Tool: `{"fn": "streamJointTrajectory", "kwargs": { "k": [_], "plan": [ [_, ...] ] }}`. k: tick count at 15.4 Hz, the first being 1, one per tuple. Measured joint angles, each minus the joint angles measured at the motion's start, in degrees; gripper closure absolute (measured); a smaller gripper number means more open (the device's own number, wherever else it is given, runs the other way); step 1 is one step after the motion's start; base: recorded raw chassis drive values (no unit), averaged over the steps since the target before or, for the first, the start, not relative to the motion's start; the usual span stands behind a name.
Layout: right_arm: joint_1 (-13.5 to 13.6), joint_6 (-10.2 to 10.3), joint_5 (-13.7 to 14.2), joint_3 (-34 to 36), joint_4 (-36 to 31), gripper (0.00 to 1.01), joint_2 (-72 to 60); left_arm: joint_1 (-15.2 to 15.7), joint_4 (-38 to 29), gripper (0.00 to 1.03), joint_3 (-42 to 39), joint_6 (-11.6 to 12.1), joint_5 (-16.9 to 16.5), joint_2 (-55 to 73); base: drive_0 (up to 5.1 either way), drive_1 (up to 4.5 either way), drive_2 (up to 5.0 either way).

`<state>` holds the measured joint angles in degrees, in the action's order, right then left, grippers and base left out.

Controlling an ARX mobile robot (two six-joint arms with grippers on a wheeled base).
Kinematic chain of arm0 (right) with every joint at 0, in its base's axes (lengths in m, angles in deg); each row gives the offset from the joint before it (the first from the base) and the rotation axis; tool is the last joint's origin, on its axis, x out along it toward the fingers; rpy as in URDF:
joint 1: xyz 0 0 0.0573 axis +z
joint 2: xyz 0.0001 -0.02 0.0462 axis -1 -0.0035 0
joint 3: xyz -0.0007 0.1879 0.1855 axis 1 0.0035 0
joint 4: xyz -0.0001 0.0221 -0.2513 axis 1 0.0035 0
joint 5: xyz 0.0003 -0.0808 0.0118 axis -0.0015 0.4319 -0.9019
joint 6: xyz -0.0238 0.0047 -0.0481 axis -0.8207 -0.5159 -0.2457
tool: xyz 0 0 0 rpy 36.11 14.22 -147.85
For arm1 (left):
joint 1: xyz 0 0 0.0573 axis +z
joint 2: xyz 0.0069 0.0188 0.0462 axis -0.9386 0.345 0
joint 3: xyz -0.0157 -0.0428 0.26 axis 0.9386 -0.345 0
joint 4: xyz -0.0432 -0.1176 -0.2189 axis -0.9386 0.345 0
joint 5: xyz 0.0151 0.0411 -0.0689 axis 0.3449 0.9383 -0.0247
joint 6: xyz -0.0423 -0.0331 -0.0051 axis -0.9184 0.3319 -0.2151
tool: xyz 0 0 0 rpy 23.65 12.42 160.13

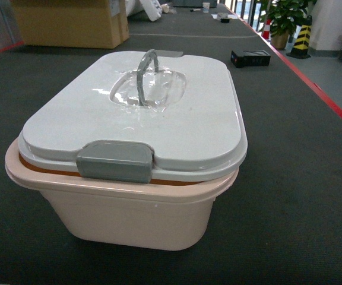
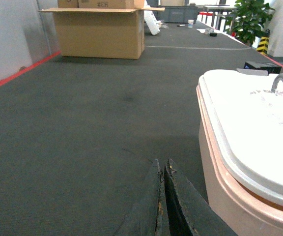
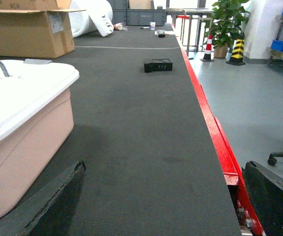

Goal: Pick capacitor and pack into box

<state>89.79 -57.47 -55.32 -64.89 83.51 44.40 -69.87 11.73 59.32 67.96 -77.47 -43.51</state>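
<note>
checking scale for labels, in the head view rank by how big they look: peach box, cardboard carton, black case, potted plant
1. peach box, by far, though it sits nearest the camera
2. cardboard carton, cut off by the frame
3. potted plant
4. black case

The plant and case look close in size; both are far off, so their order is unsure.

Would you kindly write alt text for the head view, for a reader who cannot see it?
A pale peach box sits on a dark mat, its white lid on, grey clip facing the camera. A cardboard carton and a small black object lie behind.

Dark mat (image 1: 301, 178) carries box (image 1: 135, 219), carton (image 1: 70, 24), black case (image 1: 251, 58).
</note>
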Motion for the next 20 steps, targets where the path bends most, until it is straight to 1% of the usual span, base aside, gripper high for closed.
{"fn": "streamJointTrajectory", "kwargs": {
  "k": [5, 6, 7, 12, 17, 18, 19, 20],
  "plan": [
    [0.0, 0.0, 0.02, 0.0, 0.0, 0.03, 0.0, -0.07, 6.84, 1.01, -3.34, 0.0, -0.09, -10.23, 0.0, 0.0, 0.0],
    [0.0, 0.0, 0.02, 0.0, 0.0, 0.03, 0.0, -0.07, 4.68, 1.01, -4.66, 0.0, -0.09, -11.13, 0.0, 0.0, 0.0],
    [0.0, 0.02, 0.02, 0.0, 0.02, 0.03, 0.0, -0.07, 6.91, 1.01, -5.09, 0.0, -0.09, -12.2, 0.0, 0.0, 0.0],
    [0.0, 0.0, 0.0, 0.0, 0.0, 0.03, 0.0, -0.07, 15.26, 1.01, -5.09, 0.0, -0.09, -21.33, 0.0, 0.0, 0.0],
    [0.0, 0.0, 0.0, 0.0, 0.0, 0.03, 0.0, -0.07, 20.35, 1.01, -5.09, 0.0, -0.09, -26.6, 0.0, 0.0, 0.0],
    [0.0, 0.02, 0.02, 0.0, 0.0, 0.03, 0.0, -0.07, 29.2, 1.01, -5.05, 0.0, -0.22, -32.26, 0.0, 0.0, 0.0],
    [0.0, 0.02, 0.02, 0.0, 0.02, 0.03, 0.0, -0.07, 30.69, 1.01, -5.05, 0.0, -0.04, -35.93, 0.0, 0.0, 0.0],
    [0.0, 0.0, -0.02, 0.0, 0.0, 0.03, -0.02, -0.07, 29.66, 1.01, -4.76, 0.0, 0.09, -35.91, 0.0, 0.0, 0.0]
  ]
}}
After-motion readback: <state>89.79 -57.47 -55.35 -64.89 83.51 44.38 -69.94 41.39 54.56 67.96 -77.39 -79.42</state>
